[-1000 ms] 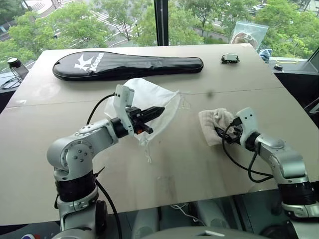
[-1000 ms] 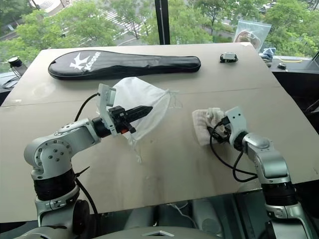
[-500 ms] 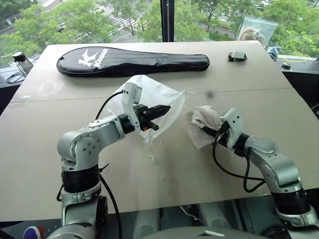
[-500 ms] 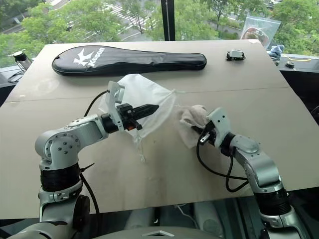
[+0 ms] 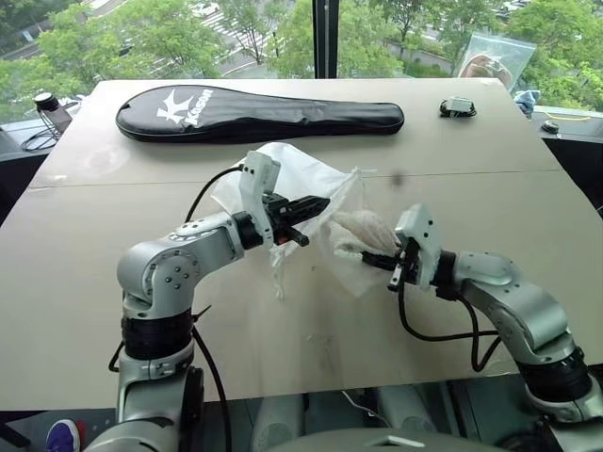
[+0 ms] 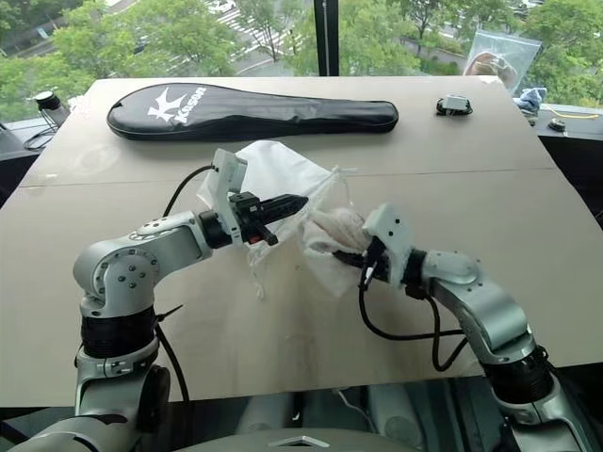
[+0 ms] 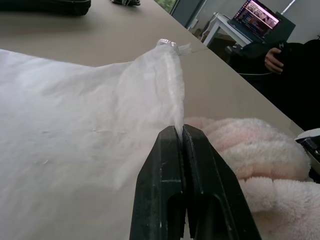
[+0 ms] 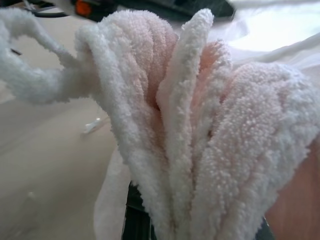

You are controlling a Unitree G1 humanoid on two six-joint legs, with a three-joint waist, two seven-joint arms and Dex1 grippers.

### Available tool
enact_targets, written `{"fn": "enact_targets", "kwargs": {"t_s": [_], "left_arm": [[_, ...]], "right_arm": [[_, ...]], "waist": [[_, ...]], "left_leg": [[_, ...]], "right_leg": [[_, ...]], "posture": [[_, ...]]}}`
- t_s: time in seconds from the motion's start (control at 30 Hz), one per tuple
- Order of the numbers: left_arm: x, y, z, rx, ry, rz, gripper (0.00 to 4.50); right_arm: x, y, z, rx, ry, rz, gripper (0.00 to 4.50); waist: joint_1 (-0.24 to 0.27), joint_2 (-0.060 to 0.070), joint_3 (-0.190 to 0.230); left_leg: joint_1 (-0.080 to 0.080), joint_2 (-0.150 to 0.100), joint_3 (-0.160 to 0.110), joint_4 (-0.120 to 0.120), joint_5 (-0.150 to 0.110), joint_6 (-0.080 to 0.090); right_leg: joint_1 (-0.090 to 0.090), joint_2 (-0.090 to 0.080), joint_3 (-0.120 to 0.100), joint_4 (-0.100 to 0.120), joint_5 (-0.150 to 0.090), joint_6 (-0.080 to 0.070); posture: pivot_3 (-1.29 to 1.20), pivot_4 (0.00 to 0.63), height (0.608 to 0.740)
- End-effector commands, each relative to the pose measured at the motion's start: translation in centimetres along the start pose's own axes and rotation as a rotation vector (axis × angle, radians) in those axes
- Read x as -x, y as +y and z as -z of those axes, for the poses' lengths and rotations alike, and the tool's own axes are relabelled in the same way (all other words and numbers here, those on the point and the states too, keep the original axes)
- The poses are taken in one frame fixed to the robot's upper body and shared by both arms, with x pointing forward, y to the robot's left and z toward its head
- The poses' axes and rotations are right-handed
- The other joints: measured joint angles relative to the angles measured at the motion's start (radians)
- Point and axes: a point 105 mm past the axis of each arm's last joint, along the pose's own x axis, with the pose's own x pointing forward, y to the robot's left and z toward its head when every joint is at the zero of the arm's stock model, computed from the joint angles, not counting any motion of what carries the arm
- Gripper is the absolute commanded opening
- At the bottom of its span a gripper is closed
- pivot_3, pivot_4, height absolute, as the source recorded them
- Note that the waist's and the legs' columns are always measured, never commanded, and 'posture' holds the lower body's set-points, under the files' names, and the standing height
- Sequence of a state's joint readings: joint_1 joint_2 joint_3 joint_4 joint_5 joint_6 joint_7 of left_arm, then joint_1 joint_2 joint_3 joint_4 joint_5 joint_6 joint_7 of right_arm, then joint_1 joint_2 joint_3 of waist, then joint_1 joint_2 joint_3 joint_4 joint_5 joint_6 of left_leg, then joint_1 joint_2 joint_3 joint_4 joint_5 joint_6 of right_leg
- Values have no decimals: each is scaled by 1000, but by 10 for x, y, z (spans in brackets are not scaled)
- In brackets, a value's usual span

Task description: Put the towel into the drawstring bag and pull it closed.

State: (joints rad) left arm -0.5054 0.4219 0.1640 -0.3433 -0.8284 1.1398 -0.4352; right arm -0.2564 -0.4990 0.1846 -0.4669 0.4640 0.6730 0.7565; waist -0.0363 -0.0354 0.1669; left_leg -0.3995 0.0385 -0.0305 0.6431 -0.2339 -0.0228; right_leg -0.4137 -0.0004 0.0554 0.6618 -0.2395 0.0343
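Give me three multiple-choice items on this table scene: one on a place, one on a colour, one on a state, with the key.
1. Where does the racket cover lie?
A. On the far side of the table
B. Under the drawstring bag
C. On the floor

2. What colour is the racket cover?
A. Red
B. Black
C. Yellow

3. What does the right gripper hold?
A. Nothing
B. The cords
C. The towel

Key: 1 A, it lies beyond the drawstring bag, near the window. 2 B, black with a white logo. 3 C, its jaws are shut on the towel beside the bag, whose edge the left gripper pinches.
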Motion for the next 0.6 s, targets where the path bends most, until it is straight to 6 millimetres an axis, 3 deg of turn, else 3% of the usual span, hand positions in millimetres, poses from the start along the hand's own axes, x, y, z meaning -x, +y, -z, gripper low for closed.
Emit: {"fn": "enact_targets", "kwargs": {"t_s": [0.03, 0.33, 0.6], "left_arm": [[4, -5, -11, -46, -40, 12, 0], [6, -3, -9, -78, -30, -1, 0], [10, 0, -8, -81, -30, -17, 0]], "right_arm": [[11, 11, -18, 19, -64, -69, 37], [0, -5, -24, -7, -109, 15, 37], [15, 25, -40, -99, -226, -142, 37]], "waist": [[-1, 0, 0], [-2, 0, 0], [1, 1, 1]], "left_leg": [[0, 0, 0, 0, 0, 0], [0, 0, 0, 0, 0, 0], [-1, 0, -1, 0, 0, 0]], "right_leg": [[0, 0, 0, 0, 0, 0], [0, 0, 0, 0, 0, 1], [0, 0, -1, 0, 0, 0]], "posture": [[0, 150, 740], [0, 150, 740], [0, 150, 740]]}}
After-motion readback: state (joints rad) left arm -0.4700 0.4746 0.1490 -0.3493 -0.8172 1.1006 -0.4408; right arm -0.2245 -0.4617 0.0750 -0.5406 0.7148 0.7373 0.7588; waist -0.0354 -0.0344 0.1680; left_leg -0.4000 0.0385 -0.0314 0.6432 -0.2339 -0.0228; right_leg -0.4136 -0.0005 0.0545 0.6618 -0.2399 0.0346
